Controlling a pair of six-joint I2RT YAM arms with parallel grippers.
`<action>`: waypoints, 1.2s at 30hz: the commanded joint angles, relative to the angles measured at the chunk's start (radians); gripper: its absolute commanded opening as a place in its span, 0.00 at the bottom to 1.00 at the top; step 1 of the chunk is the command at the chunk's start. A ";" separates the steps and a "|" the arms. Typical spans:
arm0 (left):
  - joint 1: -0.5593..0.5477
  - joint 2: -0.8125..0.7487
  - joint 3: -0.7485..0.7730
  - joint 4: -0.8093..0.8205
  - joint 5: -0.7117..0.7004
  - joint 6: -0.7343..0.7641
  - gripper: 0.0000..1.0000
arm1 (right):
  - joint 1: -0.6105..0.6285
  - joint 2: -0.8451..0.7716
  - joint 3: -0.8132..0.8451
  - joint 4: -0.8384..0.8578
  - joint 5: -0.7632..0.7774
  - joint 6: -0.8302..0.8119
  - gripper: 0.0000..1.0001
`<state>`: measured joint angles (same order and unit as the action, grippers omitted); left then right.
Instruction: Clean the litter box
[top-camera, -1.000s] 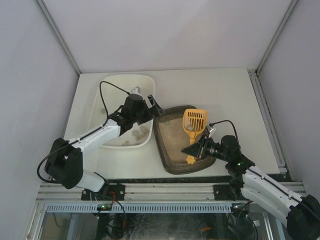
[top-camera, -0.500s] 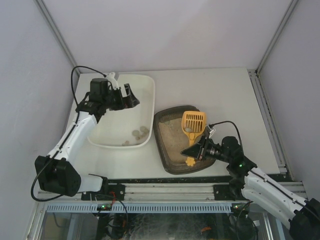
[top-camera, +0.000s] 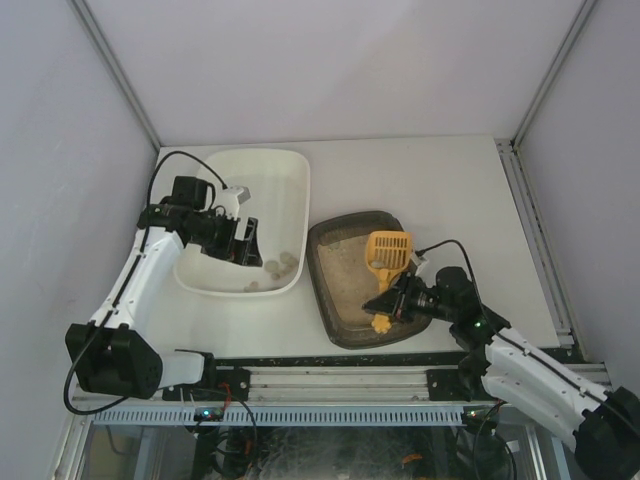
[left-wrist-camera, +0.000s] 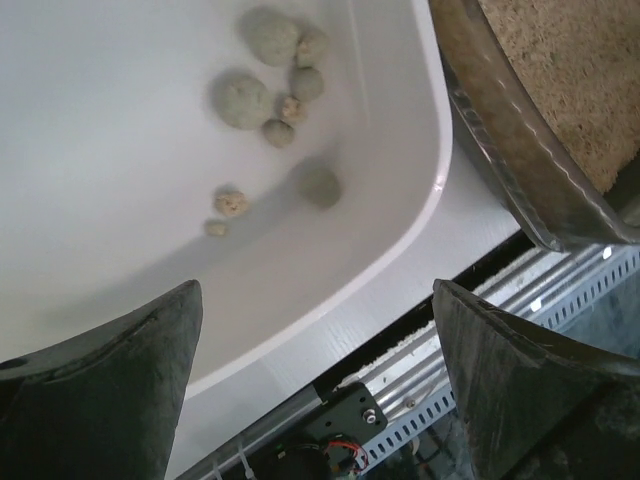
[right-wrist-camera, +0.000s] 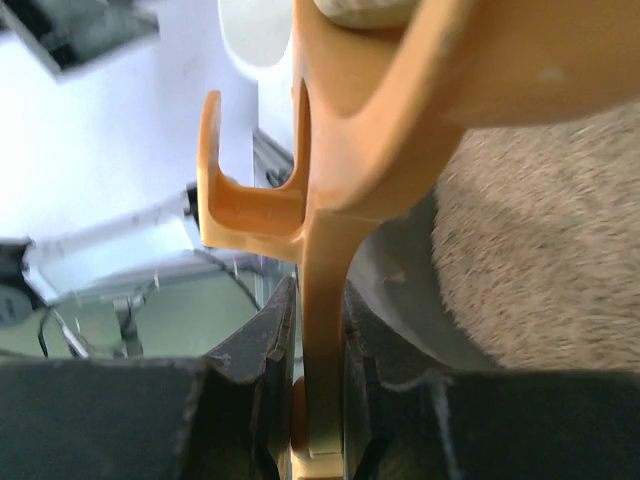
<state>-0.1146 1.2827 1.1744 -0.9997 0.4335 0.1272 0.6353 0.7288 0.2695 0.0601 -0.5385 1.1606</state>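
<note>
The dark grey-brown litter box (top-camera: 337, 318) with beige litter sits at the table's front middle; its rim also shows in the left wrist view (left-wrist-camera: 500, 160). My right gripper (top-camera: 392, 303) is shut on the handle of a yellow-orange slotted scoop (top-camera: 387, 252) held over the litter, with a pale clump in it. The handle (right-wrist-camera: 322, 300) stands between my right gripper's pads (right-wrist-camera: 322, 440). My left gripper (top-camera: 245, 243) is open and empty, hovering over the cream-white tub (top-camera: 290, 190), above several grey-green clumps (left-wrist-camera: 270, 70) at its near end.
The white tub's right rim lies close beside the litter box. The aluminium rail (top-camera: 340, 375) with the arm bases runs along the table's front edge. White walls enclose the table on the left, back and right.
My left gripper left the litter box's edge, swung back over the tub's far left, then moved toward its near end. The scoop has shifted slightly nearer.
</note>
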 joint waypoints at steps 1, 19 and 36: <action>0.007 -0.016 0.063 -0.078 0.122 0.133 0.98 | -0.089 -0.032 0.019 0.040 -0.035 -0.020 0.00; 0.007 -0.004 0.064 -0.041 0.129 0.097 0.98 | -0.008 0.260 0.188 0.051 -0.105 -0.133 0.00; 0.419 0.239 0.372 -0.184 0.123 0.106 1.00 | 0.213 0.822 0.965 -0.455 0.185 -0.484 0.00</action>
<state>0.2691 1.5150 1.4769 -1.1160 0.5568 0.2359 0.7963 1.3865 1.0145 -0.1963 -0.4568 0.8188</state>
